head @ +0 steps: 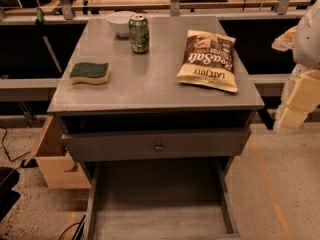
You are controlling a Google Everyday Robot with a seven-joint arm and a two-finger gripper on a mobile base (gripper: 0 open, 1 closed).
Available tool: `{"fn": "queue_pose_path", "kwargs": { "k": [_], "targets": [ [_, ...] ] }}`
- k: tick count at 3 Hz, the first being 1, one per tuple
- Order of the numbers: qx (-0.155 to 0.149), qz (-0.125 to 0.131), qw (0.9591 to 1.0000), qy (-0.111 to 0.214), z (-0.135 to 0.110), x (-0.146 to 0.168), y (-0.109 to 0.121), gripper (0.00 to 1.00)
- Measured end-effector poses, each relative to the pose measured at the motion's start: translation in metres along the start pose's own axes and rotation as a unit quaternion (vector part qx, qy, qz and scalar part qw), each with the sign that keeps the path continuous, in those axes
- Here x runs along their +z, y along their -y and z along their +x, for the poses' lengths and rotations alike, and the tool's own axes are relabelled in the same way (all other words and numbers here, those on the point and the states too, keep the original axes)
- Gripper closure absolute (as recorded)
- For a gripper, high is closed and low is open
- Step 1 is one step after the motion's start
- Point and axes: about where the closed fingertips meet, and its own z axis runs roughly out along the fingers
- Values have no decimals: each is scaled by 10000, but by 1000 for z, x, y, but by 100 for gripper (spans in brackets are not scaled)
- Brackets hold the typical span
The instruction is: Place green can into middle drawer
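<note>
The green can (pixel 139 33) stands upright at the back of the grey cabinet top (pixel 150 79), next to a white bowl. The middle drawer (pixel 160 214) is pulled out at the bottom of the view, and its grey wood-grain floor is bare. Above it is a grey drawer front (pixel 125 145) with a small round knob. My gripper (pixel 296 104) shows as pale blocks at the right edge of the view, beside the cabinet's right side. It is well away from the can and holds nothing that I can see.
A white bowl (pixel 120 22) sits just left of the can. A green and yellow sponge (pixel 90 73) lies at the left of the top. A brown and yellow chip bag (pixel 207 60) lies at the right. Benches and shelving stand behind the cabinet.
</note>
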Motion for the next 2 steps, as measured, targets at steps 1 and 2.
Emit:
{"fn": "queue_pose_path", "kwargs": {
  "k": [1, 2],
  "targets": [
    [-10, 60, 10000, 22, -1, -2, 1, 0],
    [25, 399, 9986, 352, -10, -3, 25, 0]
  ]
}}
